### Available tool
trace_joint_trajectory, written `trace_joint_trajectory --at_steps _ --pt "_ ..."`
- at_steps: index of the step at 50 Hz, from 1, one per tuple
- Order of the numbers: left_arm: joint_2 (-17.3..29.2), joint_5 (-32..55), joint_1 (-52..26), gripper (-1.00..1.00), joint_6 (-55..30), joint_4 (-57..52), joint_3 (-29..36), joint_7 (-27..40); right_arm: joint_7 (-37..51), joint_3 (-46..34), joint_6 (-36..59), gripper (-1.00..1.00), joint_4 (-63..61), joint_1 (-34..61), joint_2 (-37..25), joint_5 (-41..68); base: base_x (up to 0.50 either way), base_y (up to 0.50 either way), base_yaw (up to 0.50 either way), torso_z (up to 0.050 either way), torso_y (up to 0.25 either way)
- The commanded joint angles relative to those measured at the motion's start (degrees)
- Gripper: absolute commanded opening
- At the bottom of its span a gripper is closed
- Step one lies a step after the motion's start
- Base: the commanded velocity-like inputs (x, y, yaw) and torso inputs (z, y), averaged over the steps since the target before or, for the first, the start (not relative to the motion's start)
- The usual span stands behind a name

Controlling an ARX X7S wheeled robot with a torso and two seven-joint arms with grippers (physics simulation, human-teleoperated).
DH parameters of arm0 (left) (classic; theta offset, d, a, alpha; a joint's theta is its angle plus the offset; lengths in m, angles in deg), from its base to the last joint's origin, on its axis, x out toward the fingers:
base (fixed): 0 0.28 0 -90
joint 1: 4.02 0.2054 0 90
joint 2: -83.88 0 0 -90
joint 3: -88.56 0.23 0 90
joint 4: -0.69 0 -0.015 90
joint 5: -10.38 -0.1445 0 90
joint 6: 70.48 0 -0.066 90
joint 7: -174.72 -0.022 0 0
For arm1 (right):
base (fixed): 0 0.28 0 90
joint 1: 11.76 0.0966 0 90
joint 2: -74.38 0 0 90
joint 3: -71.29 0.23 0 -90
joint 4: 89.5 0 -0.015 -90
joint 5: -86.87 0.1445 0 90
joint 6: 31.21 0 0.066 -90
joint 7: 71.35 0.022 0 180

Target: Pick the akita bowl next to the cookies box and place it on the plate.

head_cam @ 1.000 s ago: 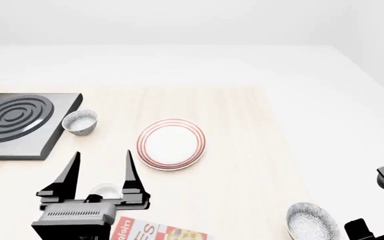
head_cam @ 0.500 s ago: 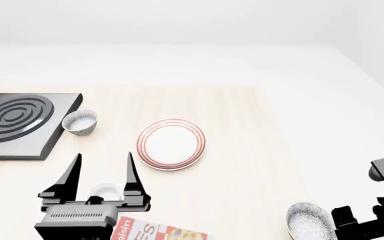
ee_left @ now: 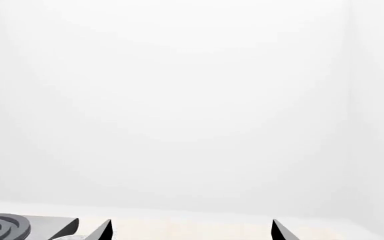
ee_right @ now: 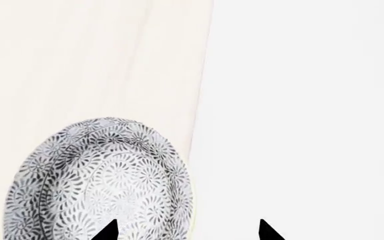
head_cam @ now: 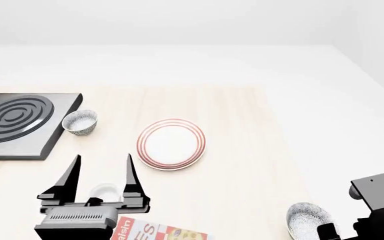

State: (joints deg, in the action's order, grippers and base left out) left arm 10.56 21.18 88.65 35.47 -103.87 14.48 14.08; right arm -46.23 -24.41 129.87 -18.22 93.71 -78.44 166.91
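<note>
The left gripper (head_cam: 102,167) is unchanged — jaws spread, empty. The red-and-white cookies box (head_cam: 158,232) lies at the table's near edge. The speckled grey-and-white akita bowl (head_cam: 310,221) sits at the near right edge (not gripped); the right gripper (ee_right: 186,229), jaws parted, has closed in on its rim — approach under way.

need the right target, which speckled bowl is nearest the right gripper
The akita bowl at the table's near right edge, just beside the right gripper; the other bowl sits by the stove.

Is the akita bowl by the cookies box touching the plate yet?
Apart. In the head view the akita bowl sits near the table's front right edge, with a wide stretch of bare wood between it and the plate.
</note>
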Motion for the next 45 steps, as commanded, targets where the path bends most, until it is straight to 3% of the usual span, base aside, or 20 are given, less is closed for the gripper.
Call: trace_joint_trajectory --at_steps 1,11,41,42,45 --pt "-0.8 -1.0 -0.3 1.0 -0.9 -0.2 -1.2 -0.8 -3.6 -1.3 0.0 1.0 3.3 1.0 3.1 -4.3 0.0 0.0 0.0 0.0 0.0" --pt "-0.6 -1.1 -0.5 1.0 -0.7 0.3 -0.9 -0.7 -4.9 -1.8 -2.9 1.0 7.2 1.8 5.1 -7.2 0.0 0.0 0.0 0.0 0.0" --pt "0.0 -1.1 -0.3 1.0 -0.1 0.7 -0.7 0.0 -15.8 -15.6 -6.3 1.0 14.5 3.4 9.8 -19.3 0.0 0.0 0.0 -0.001 0.0" --pt "0.0 -1.1 -0.3 1.0 -0.2 0.6 -0.7 0.0 -15.7 -15.6 -6.3 -1.0 14.4 3.4 9.8 -19.3 0.0 0.0 0.0 0.0 0.0" --pt "0.1 -1.1 -0.2 1.0 -0.2 0.5 -0.6 0.1 -14.9 -15.4 -6.4 -1.0 13.2 3.2 9.3 -19.3 0.0 0.0 0.0 -0.004 0.0"
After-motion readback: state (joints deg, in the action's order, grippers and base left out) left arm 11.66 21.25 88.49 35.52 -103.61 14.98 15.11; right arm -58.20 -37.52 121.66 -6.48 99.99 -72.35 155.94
